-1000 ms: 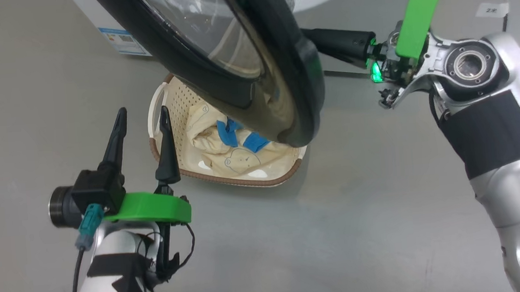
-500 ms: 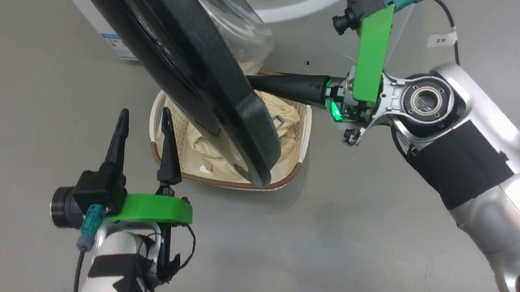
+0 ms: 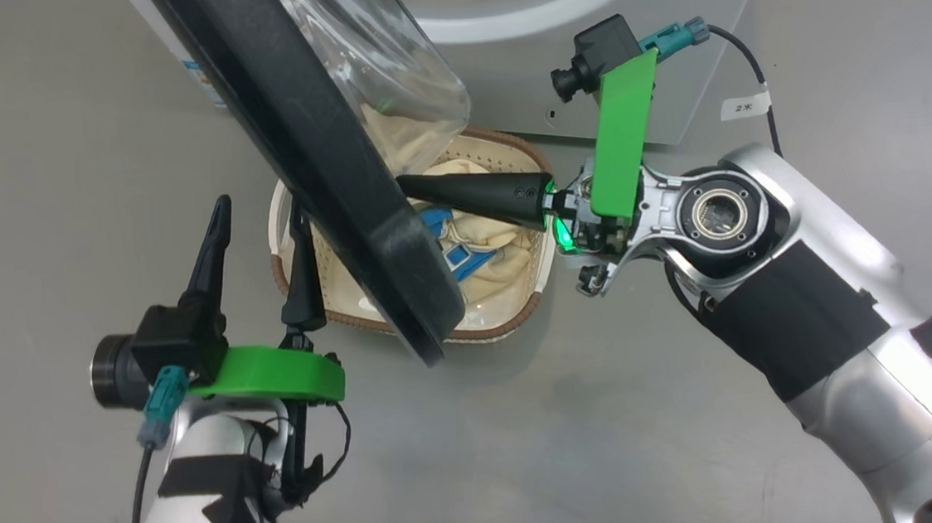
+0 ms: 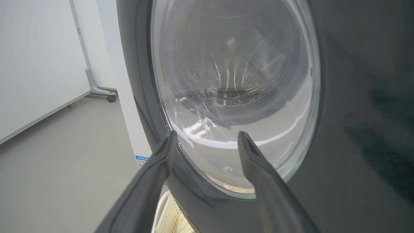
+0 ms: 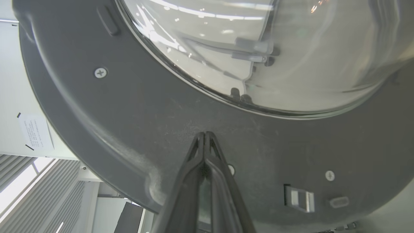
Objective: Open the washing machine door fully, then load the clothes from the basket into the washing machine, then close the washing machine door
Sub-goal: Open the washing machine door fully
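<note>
**Right gripper** [image 5: 205,133]: two long, dark, tapered fingers pressed shut tip to tip, nothing between them. The tips rest against the matte grey inner face of the washing machine door [image 5: 129,106], just beside its bulging clear glass window [image 5: 258,48].

**Under these fingers:** the basket [image 3: 498,330], perforated cream plastic with a brown woven-look rim. It holds the clothes [image 3: 488,231], soft crumpled cream fabric with blue bands.

**Left gripper** [image 3: 257,199]: fingers spread wide, empty, on the door's opposite, glossy black side.

**Beyond both:** the washing machine [image 3: 705,18], white and boxy.
</note>
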